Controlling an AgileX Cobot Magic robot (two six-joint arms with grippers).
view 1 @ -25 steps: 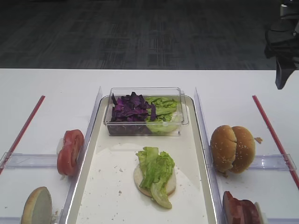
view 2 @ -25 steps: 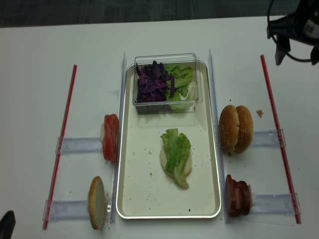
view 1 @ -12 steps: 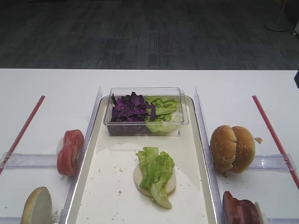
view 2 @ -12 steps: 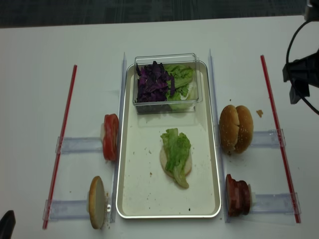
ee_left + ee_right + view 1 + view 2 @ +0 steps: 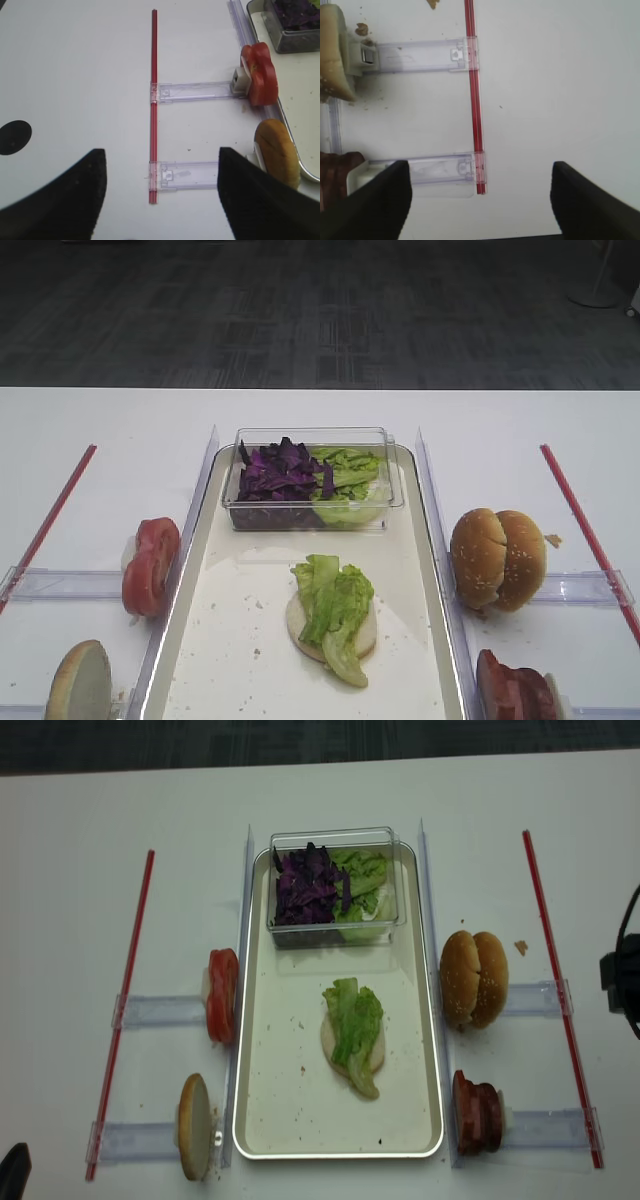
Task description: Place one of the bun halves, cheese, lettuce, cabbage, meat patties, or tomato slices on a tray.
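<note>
A lettuce leaf (image 5: 353, 1028) lies lengthwise along the tray (image 5: 290, 1115) atop a bun half (image 5: 336, 1050). The right gripper (image 5: 480, 200) and left gripper (image 5: 160, 192) both hang spread wide, empty.

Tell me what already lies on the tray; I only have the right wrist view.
Observer: A bun half with lettuce draped over it lies on the tray.
Operator: Anything else in there?
Observer: A clear box holding cabbage and more lettuce stands at the far end.
Operator: Is the left pincer open?
Observer: Yes, the left pincer is open above the table, holding nothing.
</note>
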